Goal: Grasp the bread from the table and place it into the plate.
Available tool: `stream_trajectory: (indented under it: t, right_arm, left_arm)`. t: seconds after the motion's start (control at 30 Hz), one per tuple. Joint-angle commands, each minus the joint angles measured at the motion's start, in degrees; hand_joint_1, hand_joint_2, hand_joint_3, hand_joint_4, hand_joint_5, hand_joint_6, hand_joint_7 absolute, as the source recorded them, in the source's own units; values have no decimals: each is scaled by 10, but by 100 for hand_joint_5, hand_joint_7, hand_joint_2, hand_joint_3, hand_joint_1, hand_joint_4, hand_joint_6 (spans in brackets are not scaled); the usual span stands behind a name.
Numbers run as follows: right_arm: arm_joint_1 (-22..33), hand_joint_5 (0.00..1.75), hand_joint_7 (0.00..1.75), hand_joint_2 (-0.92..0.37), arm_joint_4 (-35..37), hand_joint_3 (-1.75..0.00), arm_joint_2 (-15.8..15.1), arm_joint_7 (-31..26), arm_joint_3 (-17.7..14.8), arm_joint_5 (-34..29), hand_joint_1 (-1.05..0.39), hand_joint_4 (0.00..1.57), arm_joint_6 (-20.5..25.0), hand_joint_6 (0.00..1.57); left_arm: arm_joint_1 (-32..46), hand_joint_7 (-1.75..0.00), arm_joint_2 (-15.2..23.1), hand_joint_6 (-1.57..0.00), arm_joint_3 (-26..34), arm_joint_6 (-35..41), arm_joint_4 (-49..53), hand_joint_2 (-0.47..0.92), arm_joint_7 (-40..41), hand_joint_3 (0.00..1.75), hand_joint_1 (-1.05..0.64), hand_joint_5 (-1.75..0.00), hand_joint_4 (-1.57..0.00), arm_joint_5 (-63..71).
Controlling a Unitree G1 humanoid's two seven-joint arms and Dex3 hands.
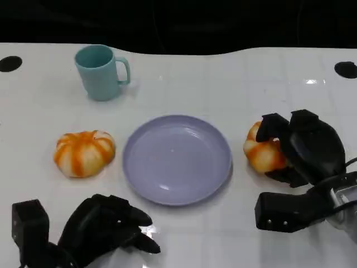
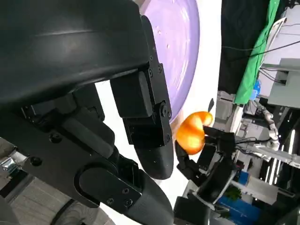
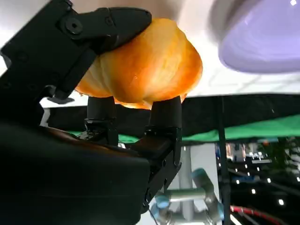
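now the right hand is closing its fingers around the bread, just right of the plate on the bench (it is probably soft and light, so holding its sides gently is best). the left hand is holding nothing.
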Motion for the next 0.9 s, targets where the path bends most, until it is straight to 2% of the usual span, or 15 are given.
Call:
stream_trajectory:
  t: [0.03, 0.17, 0.37, 0.47, 0.73, 0.9]
  right_arm:
    - [-18, 175, 175, -38, -13, -124, 5, -22, -13, 15, -17, 99, -14, 72]
    - [-21, 175, 175, -36, -41, -134, 4, -11, -17, 17, -18, 100, -14, 73]
    - [-25, 175, 174, -32, -71, -133, 4, 9, -13, 15, -17, 99, -28, 73]
    - [-28, 175, 166, -30, -78, -136, 14, 16, -8, 14, -19, 99, -46, 78]
    - [-44, 175, 173, -25, -85, -143, 41, 55, 14, 12, -18, 100, -92, 75]
    - [-59, 175, 175, -25, -67, -139, 71, 72, 21, 13, -18, 99, -97, 75]
  left_arm:
    - [1, -2, 8, -157, 3, 4, 4, 70, 0, 0, -105, -21, -157, -1]
    - [2, -2, 7, -157, 3, 4, 1, 70, 4, 0, -105, -21, -157, 1]
    - [-1, -2, 6, -157, 5, 1, 7, 70, -6, 0, -105, -21, -157, -5]
    - [1, -2, 8, -157, 2, -5, 6, 71, -3, 0, -105, -21, -157, 0]
    - [0, -3, 6, -157, 3, -6, 10, 70, -8, 0, -105, -23, -157, -5]
    - [2, -3, 9, -157, 4, -6, 10, 71, -11, 0, -105, -22, -157, -4]
